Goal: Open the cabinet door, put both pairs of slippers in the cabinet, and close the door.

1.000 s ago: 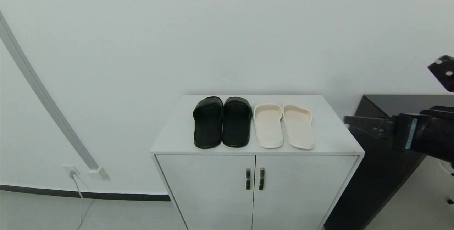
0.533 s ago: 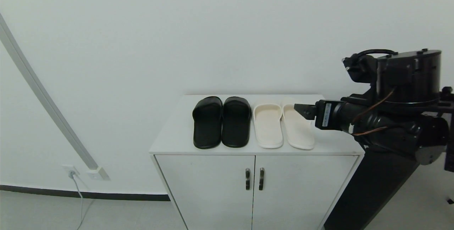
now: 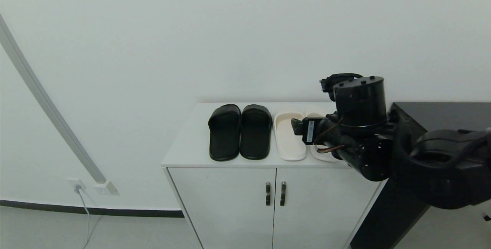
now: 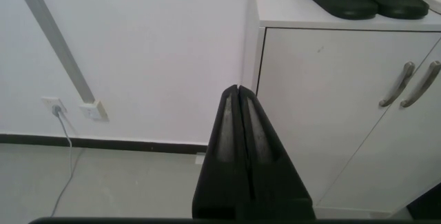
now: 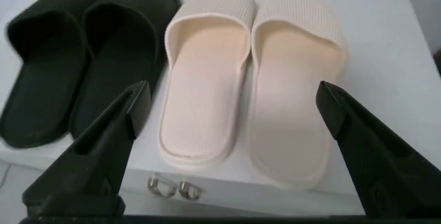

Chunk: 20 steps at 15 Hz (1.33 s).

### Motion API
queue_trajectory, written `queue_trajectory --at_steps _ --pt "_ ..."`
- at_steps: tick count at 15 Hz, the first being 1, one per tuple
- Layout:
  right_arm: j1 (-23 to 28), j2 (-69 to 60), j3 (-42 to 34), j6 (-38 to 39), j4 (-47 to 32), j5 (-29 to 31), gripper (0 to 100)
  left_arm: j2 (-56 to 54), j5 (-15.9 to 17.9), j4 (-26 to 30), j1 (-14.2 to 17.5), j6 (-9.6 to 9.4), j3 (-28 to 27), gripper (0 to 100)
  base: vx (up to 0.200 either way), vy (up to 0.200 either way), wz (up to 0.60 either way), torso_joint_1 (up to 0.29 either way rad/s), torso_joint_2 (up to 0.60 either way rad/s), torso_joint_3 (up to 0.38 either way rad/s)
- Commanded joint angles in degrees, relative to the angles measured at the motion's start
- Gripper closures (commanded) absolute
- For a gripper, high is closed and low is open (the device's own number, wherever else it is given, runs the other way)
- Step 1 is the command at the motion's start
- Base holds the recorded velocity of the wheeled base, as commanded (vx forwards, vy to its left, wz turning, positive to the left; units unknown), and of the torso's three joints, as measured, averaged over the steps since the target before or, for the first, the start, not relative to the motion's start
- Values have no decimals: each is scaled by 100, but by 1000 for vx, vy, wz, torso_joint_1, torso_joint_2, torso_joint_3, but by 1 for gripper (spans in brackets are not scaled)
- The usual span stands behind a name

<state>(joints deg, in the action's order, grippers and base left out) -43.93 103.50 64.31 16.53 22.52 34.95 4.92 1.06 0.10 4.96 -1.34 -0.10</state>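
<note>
A white cabinet (image 3: pixel 191 141) stands against the wall with both doors (image 3: pixel 226 206) closed, their two dark handles (image 3: pixel 275 193) meeting at the centre. On its top lie a pair of black slippers (image 3: pixel 238 132) and, to their right, a pair of cream slippers (image 3: pixel 288 136). My right gripper (image 3: pixel 297 126) hangs open just above the cream pair (image 5: pixel 207 79), its fingers (image 5: pixel 117 141) spread less wide than both slippers together; the arm hides most of the right cream slipper in the head view. My left gripper (image 4: pixel 238 96) is shut and empty, low and off the cabinet's left front corner (image 4: pixel 262 31).
A black table (image 3: pixel 441 109) stands right of the cabinet, close to its side. A slanted cable duct (image 3: pixel 46 103) runs down the wall at left to a socket with a cord (image 3: pixel 78 187). Open floor lies left of the cabinet.
My right arm has swung in from the right edge, leftward over the cabinet top, and now covers the right cream slipper. The slippers and doors have not moved.
</note>
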Motion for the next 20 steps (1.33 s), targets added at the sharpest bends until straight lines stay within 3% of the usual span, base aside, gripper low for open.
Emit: queue_trajectory --at_steps 1,8,20 --pt "8 557 170 -1 104 91 0 0 -1 -1 5 2 1 100 0 0 0 0 0 0" --pt "509 1313 583 -141 526 -23 0 0 -1 -1 -4 2 1 100 0 0 0 0 0 0" --pt "922 2342 1814 -256 535 -190 0 0 -1 -1 -4 2 1 100 0 0 0 0 0 0"
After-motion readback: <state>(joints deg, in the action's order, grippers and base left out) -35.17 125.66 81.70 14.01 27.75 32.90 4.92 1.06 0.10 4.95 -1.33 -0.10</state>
